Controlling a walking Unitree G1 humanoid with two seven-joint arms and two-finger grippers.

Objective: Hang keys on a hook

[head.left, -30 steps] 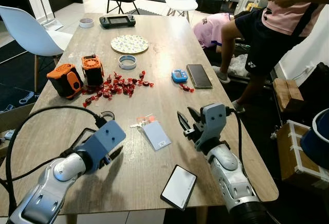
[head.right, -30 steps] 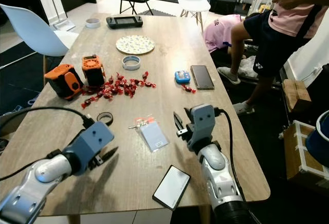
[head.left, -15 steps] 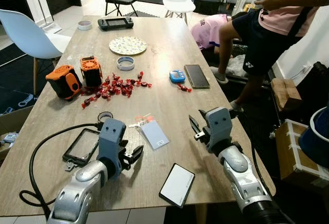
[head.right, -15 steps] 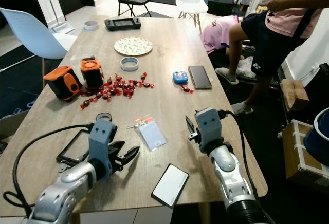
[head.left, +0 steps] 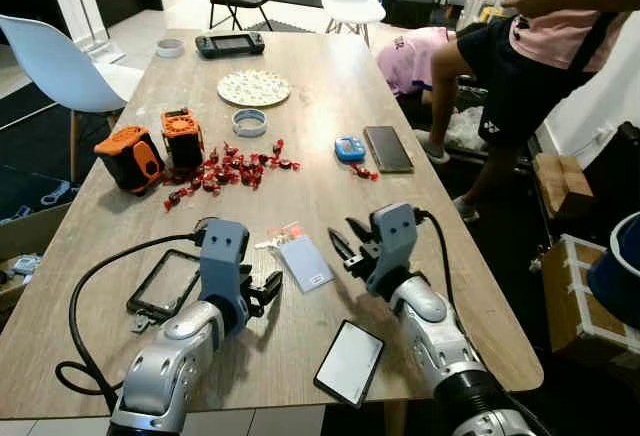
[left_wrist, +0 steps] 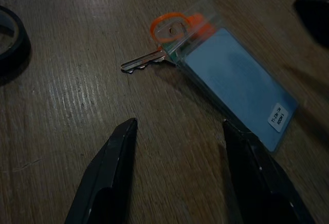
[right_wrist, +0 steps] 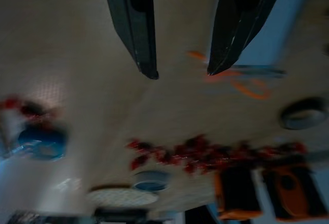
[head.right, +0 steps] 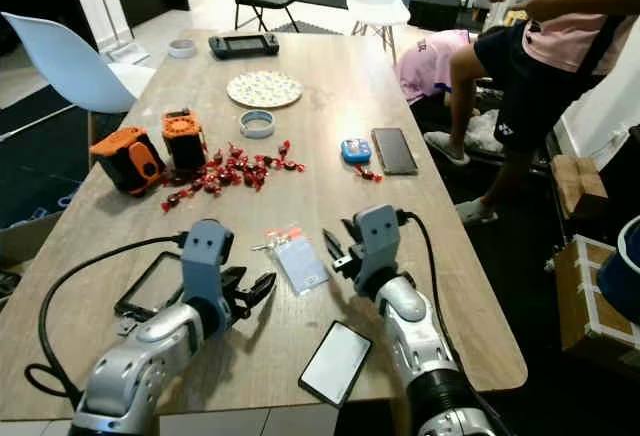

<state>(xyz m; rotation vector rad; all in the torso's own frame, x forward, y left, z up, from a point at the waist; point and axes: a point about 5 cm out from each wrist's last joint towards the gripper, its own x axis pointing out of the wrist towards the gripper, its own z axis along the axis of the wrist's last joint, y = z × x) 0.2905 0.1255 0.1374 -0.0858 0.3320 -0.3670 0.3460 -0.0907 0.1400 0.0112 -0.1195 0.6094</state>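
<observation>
Left wrist view shows the silver key with its orange ring and pale blue plastic tag [left_wrist: 205, 75] lying flat on the wooden surface [head.left: 320, 106], just ahead of the left gripper [left_wrist: 177, 131], whose black fingers are spread and empty. Across the tag, the right gripper [head.left: 343, 239] hovers near its other edge, released too. A white-screened phone [head.left: 348, 361] lies nearby.

Two phones [head.left: 386, 147], two orange devices [head.left: 130, 156]
</observation>
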